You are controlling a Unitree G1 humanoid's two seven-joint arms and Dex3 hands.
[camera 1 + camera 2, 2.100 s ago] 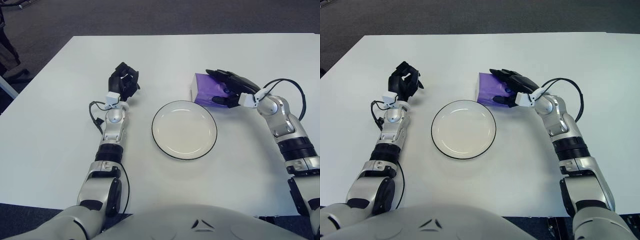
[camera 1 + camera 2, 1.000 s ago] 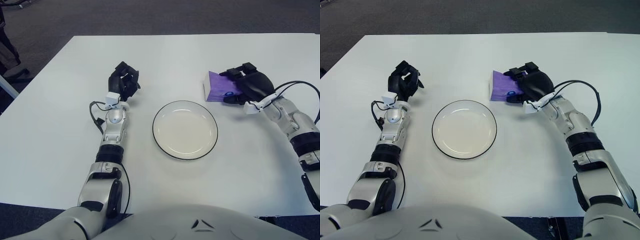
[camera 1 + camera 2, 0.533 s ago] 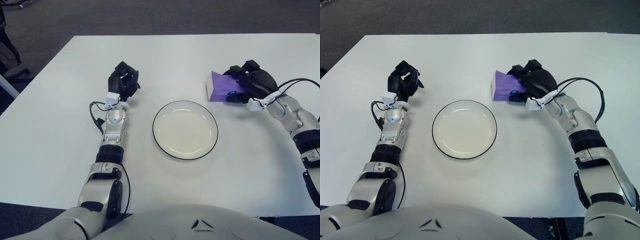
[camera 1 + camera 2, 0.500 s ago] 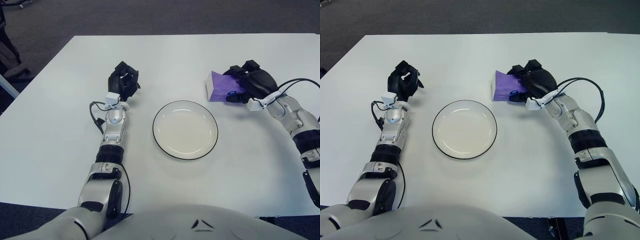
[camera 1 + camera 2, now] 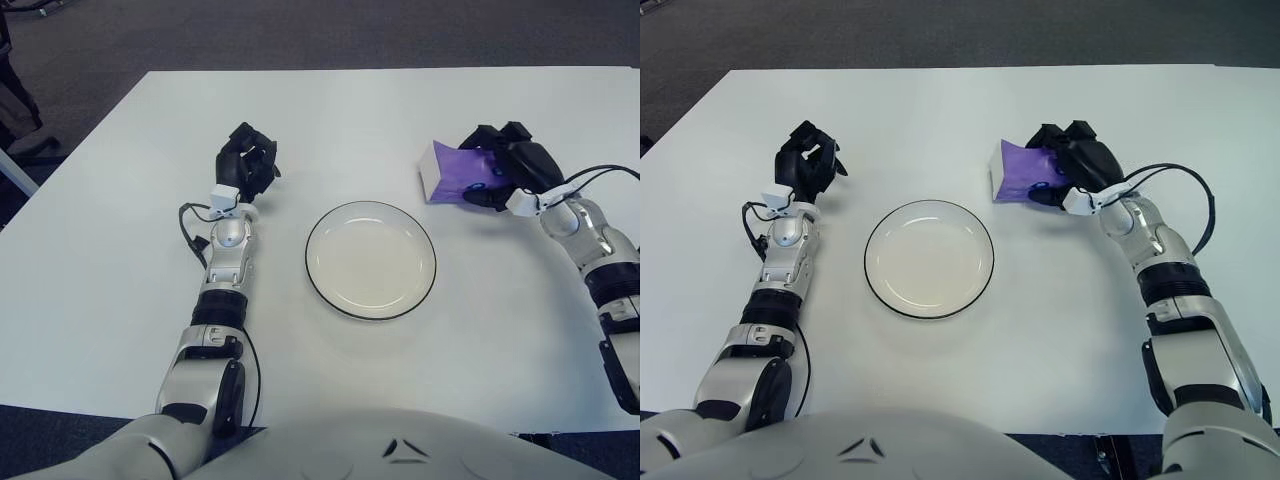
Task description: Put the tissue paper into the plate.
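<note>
Here, white table [image 5: 330, 120] on dark carpet floor [image 5: 300, 30]

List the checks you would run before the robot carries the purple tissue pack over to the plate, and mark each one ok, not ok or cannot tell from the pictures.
1. Right hand closed on the tissue pack: ok, its fingers wrap the pack's right side.
2. Pack clear of the table: cannot tell.
3. Plate empty: ok, nothing lies in it.
4. Path from pack to plate clear: ok, only bare table between them.
5. Left hand out of the way: ok, resting left of the plate.
6. Pack already in the plate: not ok, it sits up and to the plate's right.
</note>
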